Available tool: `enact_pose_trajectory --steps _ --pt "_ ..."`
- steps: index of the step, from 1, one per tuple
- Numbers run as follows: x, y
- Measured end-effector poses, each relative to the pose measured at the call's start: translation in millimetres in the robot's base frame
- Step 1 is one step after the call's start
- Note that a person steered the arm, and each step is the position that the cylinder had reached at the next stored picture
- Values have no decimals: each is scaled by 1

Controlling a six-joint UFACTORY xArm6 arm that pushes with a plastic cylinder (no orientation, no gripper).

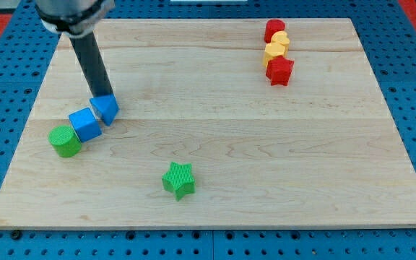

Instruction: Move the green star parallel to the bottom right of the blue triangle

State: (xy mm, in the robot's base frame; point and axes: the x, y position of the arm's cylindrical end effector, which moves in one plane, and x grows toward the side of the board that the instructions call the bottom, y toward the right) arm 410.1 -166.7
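Note:
The green star (178,180) lies near the board's bottom edge, left of centre. The blue triangle (105,108) lies at the left of the board. My tip (102,96) rests at the triangle's top edge, touching it. A blue cube (85,124) touches the triangle's lower left side. The star lies well apart, down and to the right of the triangle.
A green cylinder (65,141) sits just lower left of the blue cube. At the top right stands a column of touching blocks: a red block (274,30), a yellow block (278,42), another yellow block (273,53) and a red star (280,71). The wooden board (266,159) ends in a blue pegboard.

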Motion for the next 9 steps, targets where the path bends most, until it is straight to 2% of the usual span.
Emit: enact_pose_trajectory --steps 1,2,3,4,5,6,7,8,9 --pt "-16 23" --pt "11 133" --pt "117 215" --pt "179 216" --pt "169 127" --pt "125 57" --pt "125 74" --pt "142 107" --pt "137 156"
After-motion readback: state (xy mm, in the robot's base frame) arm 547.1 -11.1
